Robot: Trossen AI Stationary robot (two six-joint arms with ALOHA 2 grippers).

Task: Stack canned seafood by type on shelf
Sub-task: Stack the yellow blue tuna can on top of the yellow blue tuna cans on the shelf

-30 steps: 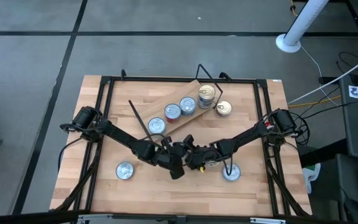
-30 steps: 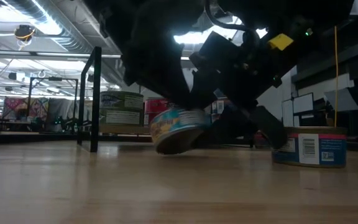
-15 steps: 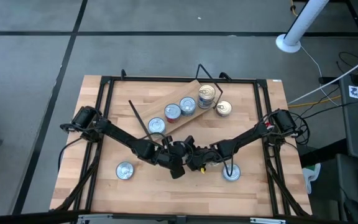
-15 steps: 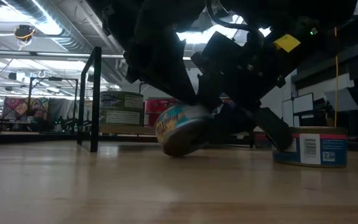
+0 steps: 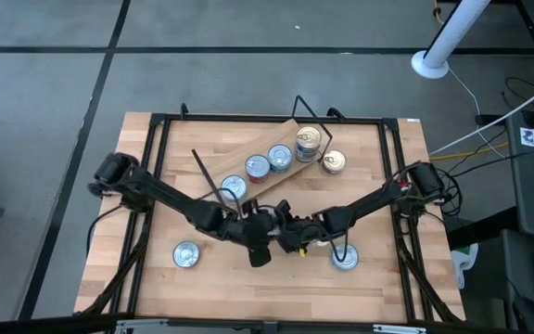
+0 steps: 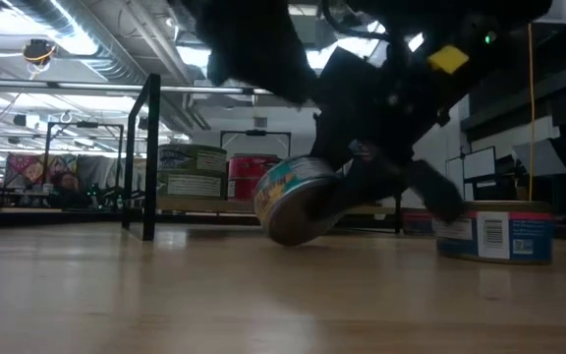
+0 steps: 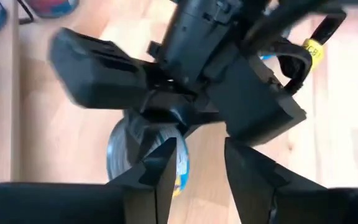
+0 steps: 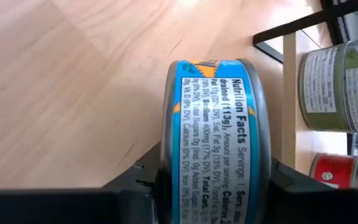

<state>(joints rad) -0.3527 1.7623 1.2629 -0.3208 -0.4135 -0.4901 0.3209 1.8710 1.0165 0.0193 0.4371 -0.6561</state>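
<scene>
Right now my right gripper (image 8: pixel 213 180) is clamped on a blue-labelled tin (image 8: pixel 213 130), tilted just above the tabletop (image 6: pixel 165 295) short of the shelf (image 5: pixel 281 167); rigid, smooth and probably slippery, it wants pads across its flat faces, while my left gripper (image 7: pixel 194 168) hangs parted beside it.

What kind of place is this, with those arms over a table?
Probably a robotics lab or workshop: a wooden table stands on grey floor, loose cables trail beside it, and exposed ceiling ducts run overhead.

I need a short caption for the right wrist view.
Right gripper holds a blue-labelled tin on edge above the wooden table.
</scene>
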